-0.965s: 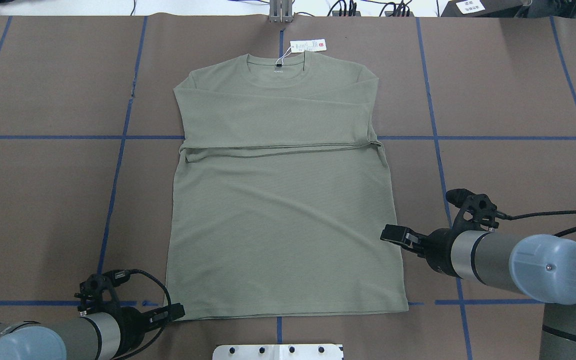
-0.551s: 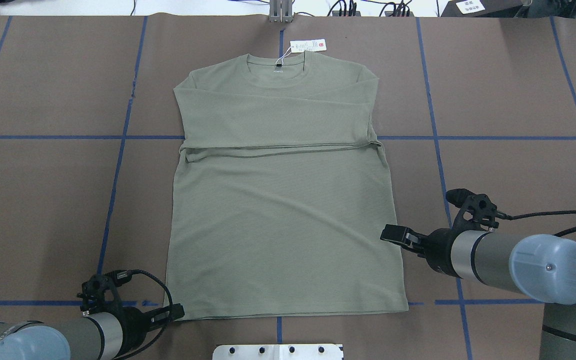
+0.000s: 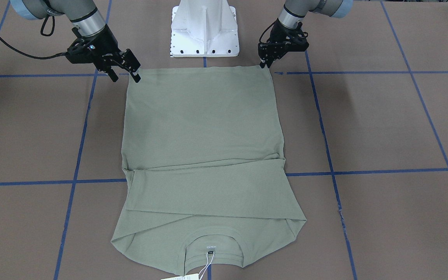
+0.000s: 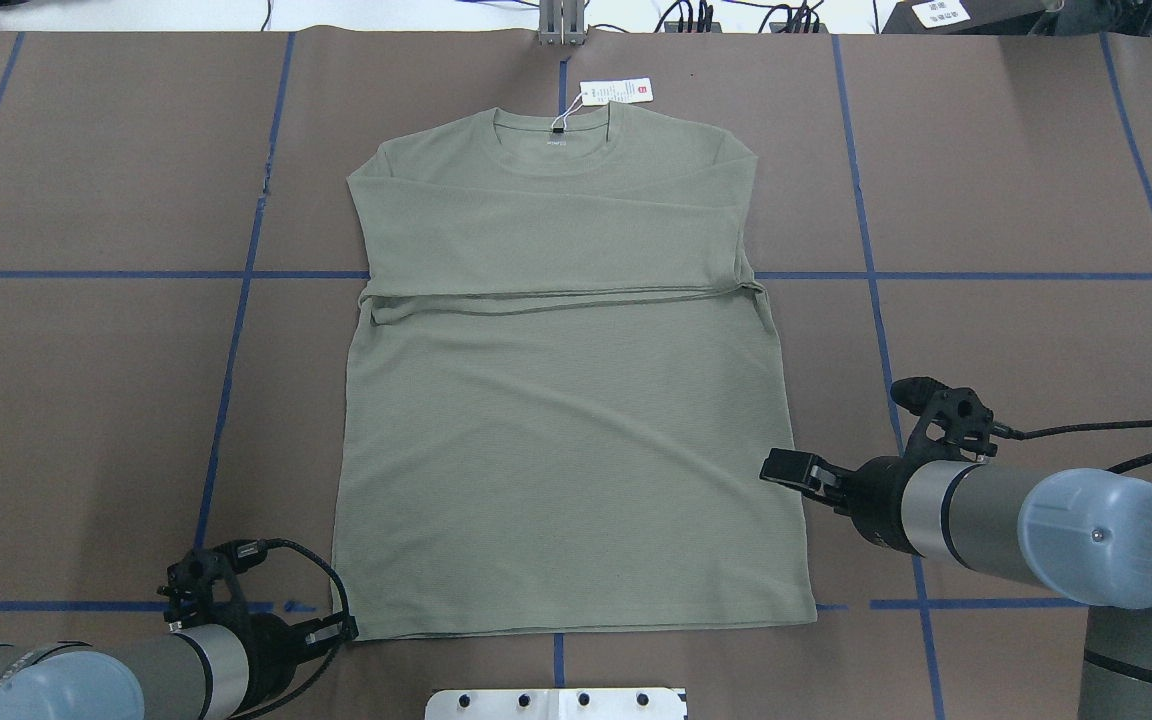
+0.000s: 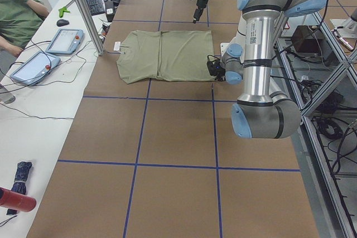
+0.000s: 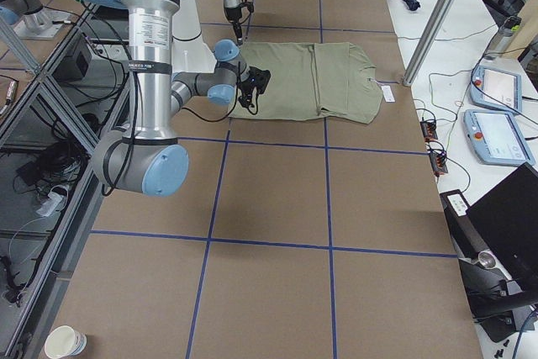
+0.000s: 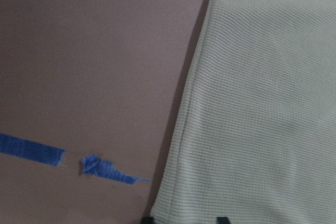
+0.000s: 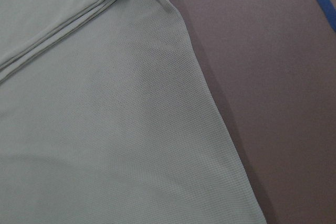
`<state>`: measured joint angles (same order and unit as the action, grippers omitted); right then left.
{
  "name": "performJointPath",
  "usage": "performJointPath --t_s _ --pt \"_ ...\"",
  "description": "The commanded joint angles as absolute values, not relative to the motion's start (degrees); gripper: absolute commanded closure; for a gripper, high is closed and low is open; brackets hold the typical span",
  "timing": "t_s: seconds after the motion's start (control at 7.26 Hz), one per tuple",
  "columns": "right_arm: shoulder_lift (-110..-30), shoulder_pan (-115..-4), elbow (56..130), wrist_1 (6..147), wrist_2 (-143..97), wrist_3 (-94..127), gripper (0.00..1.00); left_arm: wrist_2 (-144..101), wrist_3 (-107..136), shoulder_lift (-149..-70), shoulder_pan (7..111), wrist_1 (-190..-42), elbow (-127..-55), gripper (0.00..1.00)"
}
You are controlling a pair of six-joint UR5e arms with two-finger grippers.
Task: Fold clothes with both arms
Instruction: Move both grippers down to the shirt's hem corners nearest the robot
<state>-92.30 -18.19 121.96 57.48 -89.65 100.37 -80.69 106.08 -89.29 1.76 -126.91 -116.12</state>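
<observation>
The shirt (image 4: 556,450) lay flat on the desk (image 4: 86,420), sleeves folded across the chest. The left tool (image 4: 344,630) sat low at the hem corner nearest it, jaws parted astride that corner and gripping nothing, seemingly set to pinch. The right tool (image 3: 125,76), likewise open and empty, hovered close to the opposite hem corner. This probably prepared a matched two-corner lift toward the collar beyond.

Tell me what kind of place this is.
Probably a robotics lab: left arm and right arm at a table gridded with blue tape, teach pendants on a side bench, an operator seated nearby.
</observation>
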Motion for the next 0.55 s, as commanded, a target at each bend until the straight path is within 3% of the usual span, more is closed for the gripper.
performJointPath --t_s 0.0,0.41 --pt "-92.5 -18.0 121.9 57.5 -89.6 100.4 0.0 -80.6 106.1 -89.2 1.8 -126.9 -116.4 1.0" --pt "-97.3 -17.7 122.2 57.7 -89.7 104.2 0.04 -80.9 105.2 -89.2 2.6 -126.9 -120.0 1.0"
